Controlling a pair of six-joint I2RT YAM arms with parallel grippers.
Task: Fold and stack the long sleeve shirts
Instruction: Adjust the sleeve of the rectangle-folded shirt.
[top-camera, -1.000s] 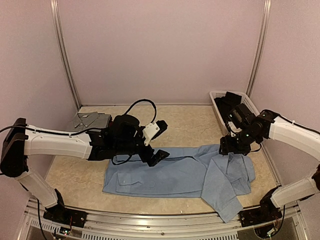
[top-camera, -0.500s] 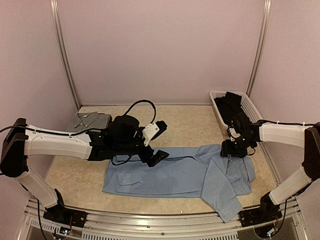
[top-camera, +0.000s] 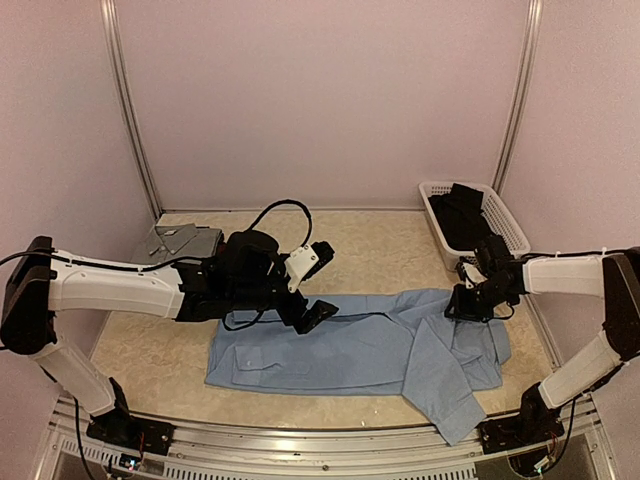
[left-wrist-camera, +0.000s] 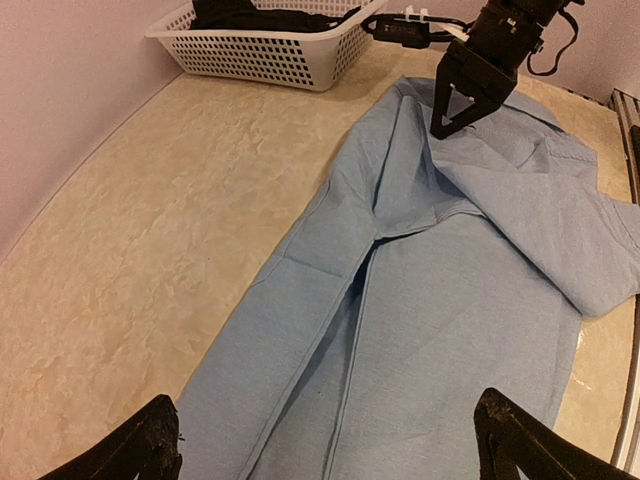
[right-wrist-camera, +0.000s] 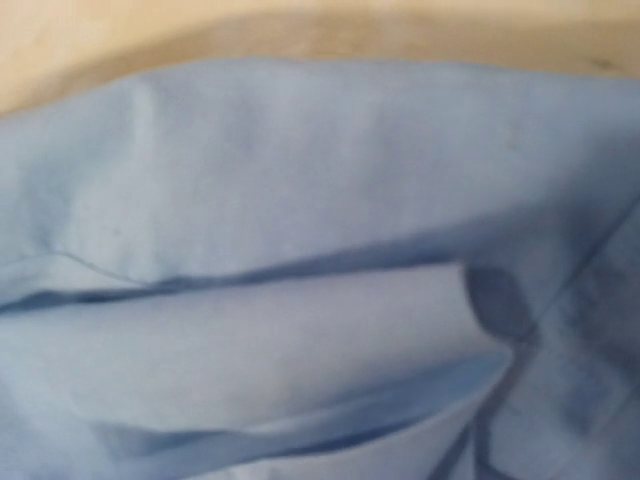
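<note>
Shirt cloth, light blue, lies spread along the near half of the table, its right end rumpled with a sleeve folded toward the near edge. A folded grey shirt sits at the far left corner. The white basket at far right holds dark cloth. The left gripper hovers wide open over the shirt's far edge. The right gripper, fingers parted, has come down since a second ago and seems to touch the collar end; the left arm has not moved.

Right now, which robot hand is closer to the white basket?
Right. The right gripper is by the near end of the basket; the left gripper is mid-table, well away.
</note>
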